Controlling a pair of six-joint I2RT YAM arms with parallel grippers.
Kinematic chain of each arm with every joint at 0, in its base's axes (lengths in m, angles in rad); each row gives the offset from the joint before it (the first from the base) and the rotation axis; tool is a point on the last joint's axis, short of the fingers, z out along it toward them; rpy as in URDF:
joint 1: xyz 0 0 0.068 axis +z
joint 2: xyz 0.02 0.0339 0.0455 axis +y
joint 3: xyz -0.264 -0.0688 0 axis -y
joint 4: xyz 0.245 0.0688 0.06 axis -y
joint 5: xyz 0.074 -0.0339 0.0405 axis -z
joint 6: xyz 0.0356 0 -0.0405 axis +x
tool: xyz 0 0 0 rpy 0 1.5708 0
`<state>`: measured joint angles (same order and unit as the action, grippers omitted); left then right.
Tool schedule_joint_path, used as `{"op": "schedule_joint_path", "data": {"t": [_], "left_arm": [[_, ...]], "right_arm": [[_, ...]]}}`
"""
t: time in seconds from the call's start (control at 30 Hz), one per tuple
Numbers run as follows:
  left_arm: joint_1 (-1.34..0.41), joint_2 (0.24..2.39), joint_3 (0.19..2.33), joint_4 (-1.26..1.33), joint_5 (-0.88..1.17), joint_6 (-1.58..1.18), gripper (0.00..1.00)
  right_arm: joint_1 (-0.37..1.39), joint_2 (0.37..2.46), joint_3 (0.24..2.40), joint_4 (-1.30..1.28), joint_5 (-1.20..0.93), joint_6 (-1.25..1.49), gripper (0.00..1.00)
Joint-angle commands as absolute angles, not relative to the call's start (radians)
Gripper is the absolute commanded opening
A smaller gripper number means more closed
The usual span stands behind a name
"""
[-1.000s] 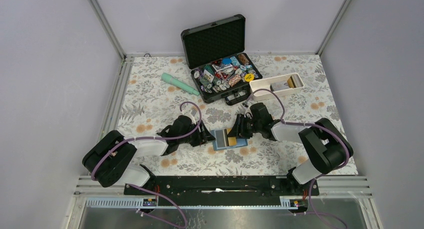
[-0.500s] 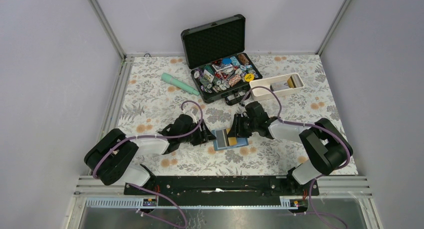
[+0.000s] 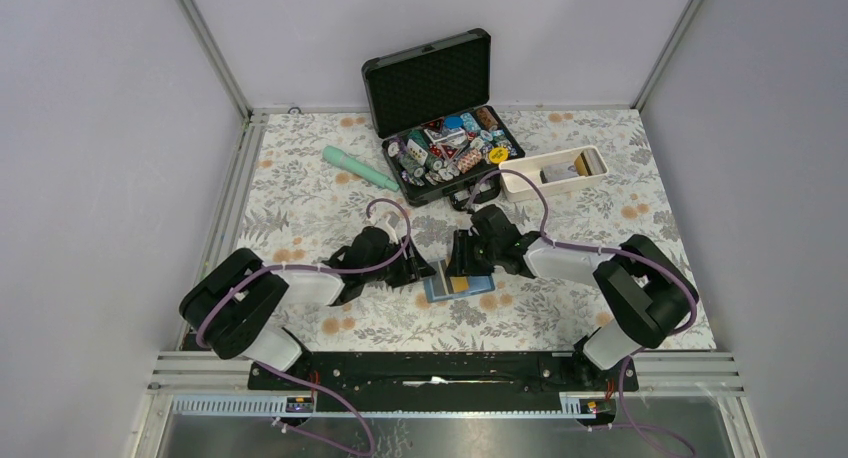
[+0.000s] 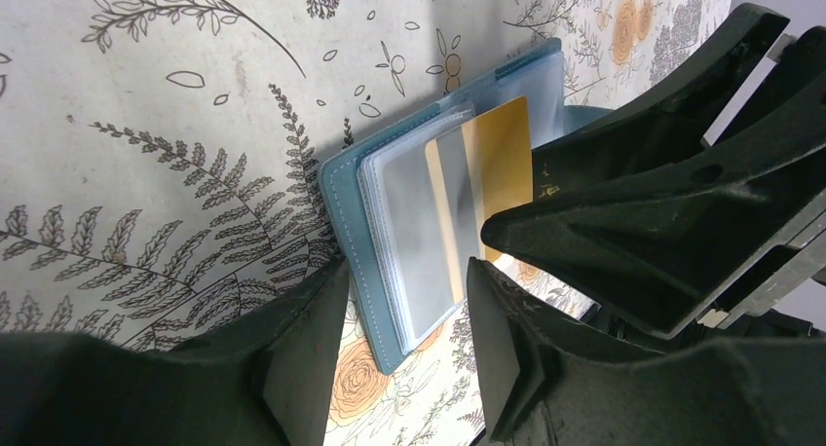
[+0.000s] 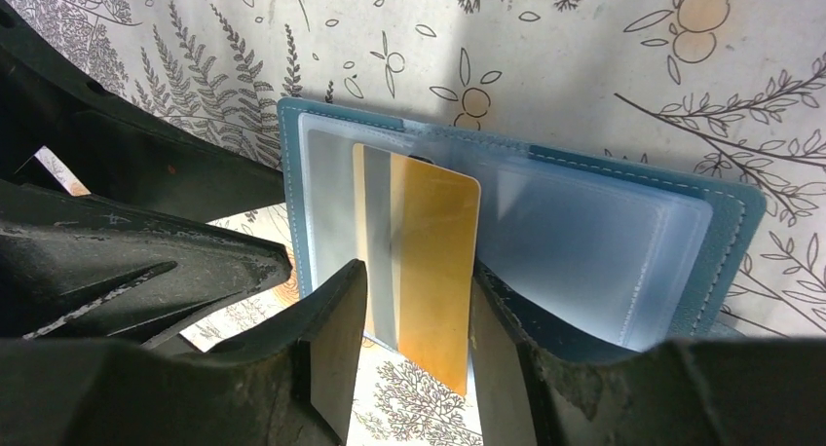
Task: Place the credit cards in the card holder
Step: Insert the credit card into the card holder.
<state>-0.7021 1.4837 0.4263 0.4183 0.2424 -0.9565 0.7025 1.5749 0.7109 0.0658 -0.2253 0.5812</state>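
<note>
1. The teal card holder (image 3: 440, 288) lies open on the floral bench (image 3: 300, 178), between the two hands.
2. An orange-gold credit card (image 5: 433, 261) with a grey stripe lies on the holder's clear sleeves (image 5: 584, 241).
3. The right hand (image 5: 414, 280) has a finger against each long edge of the credit card; I cannot tell whether it is clenched or released.
4. The left hand (image 4: 399, 280) has its fingers parted at the holder's end; I cannot tell whether it is grasping.

Bright, even o/h light w/ soft shadows, views mostly sharp.
</note>
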Motion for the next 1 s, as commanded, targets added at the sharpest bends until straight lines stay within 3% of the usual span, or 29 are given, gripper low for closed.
{"op": "schedule_joint_path", "data": {"t": [0.0, 0.3, 0.53, 0.97], "left_arm": [[-0.721, 1.515, 0.432, 0.423, 0.231, -0.955, 0.51], [-0.721, 1.487, 0.411, 0.412, 0.212, -0.958, 0.50], [-0.721, 1.487, 0.419, 0.408, 0.217, -0.956, 0.50], [-0.720, 1.478, 0.423, 0.399, 0.220, -0.954, 0.50]], "right_arm": [[0.739, 1.592, 0.740, 0.006, -0.147, 0.581, 0.50], [0.745, 1.495, 0.762, -0.089, -0.064, 0.516, 0.59], [0.747, 1.479, 0.788, -0.129, -0.046, 0.445, 0.60], [0.746, 1.502, 0.762, -0.117, -0.080, 0.501, 0.51]]}}
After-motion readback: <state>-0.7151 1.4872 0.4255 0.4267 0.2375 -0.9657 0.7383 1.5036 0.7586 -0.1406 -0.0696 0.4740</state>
